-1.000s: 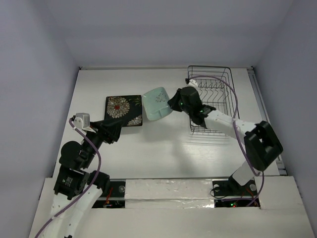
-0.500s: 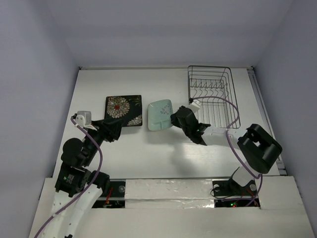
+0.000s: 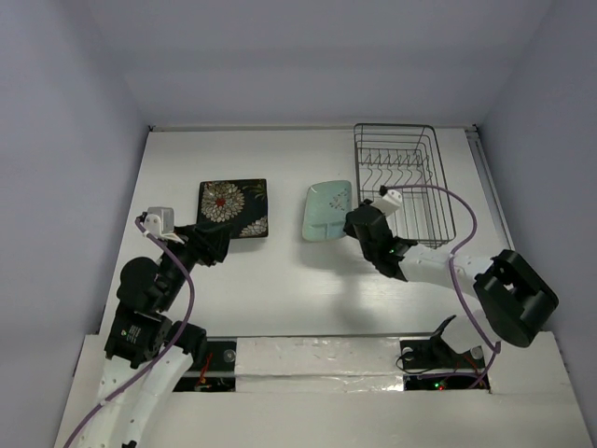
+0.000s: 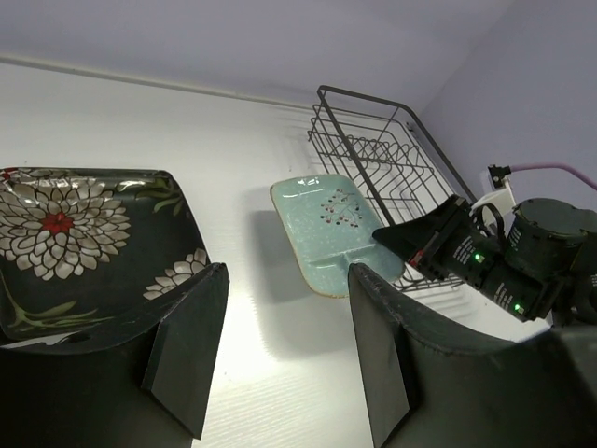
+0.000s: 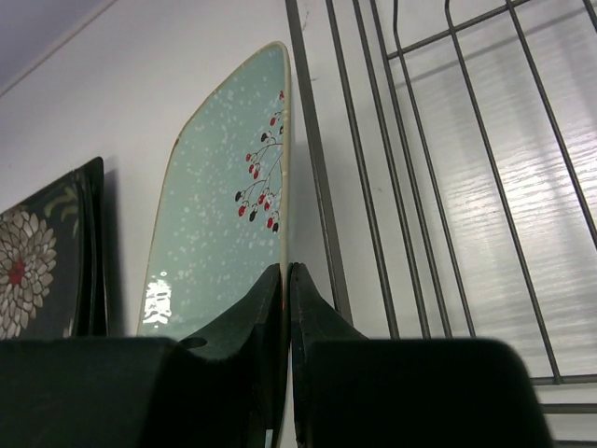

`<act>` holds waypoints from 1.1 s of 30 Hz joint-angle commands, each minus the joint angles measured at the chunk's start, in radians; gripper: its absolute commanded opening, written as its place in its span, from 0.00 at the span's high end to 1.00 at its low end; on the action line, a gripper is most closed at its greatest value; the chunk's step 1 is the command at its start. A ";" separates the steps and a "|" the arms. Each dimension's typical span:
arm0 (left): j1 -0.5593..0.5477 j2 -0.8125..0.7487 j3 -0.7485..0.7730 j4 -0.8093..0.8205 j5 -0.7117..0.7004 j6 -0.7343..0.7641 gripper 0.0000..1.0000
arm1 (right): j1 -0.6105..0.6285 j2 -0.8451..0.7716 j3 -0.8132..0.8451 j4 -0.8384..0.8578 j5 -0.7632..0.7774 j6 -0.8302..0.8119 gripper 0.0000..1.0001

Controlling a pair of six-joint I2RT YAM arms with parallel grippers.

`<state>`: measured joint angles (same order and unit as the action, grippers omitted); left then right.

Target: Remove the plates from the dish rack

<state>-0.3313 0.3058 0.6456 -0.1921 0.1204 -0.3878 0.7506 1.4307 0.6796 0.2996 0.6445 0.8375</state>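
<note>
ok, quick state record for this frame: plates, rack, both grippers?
dish rack: far right of table, no plates seen inside
mint plate: just left of rack, tilted, rim pinched by right gripper
floral plate: flat on table, left of mint plate
right gripper: shut on mint plate
left gripper: open, holding nothing, at floral plate's near edge

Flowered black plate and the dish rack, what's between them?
The mint-green plate is between the flowered black plate and the dish rack, its edge pinched by the right end effector; the top view shows it best.
</note>
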 commanded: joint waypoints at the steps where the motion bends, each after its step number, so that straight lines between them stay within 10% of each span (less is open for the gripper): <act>1: 0.012 0.012 -0.003 0.045 0.004 0.000 0.49 | 0.015 0.014 0.038 0.144 -0.061 -0.020 1.00; 18: 0.012 0.007 -0.004 0.043 0.013 0.000 0.49 | 0.171 0.169 0.037 0.082 0.009 0.162 0.98; 23: 0.012 0.013 -0.004 0.045 0.019 0.000 0.47 | 0.171 0.198 0.015 0.075 -0.003 0.176 0.82; 33: 0.012 0.019 -0.003 0.045 0.018 0.003 0.39 | 0.184 0.129 0.023 0.026 0.001 0.098 0.16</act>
<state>-0.3248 0.3103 0.6456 -0.1921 0.1272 -0.3874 0.9184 1.6215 0.6834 0.3058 0.5987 0.9722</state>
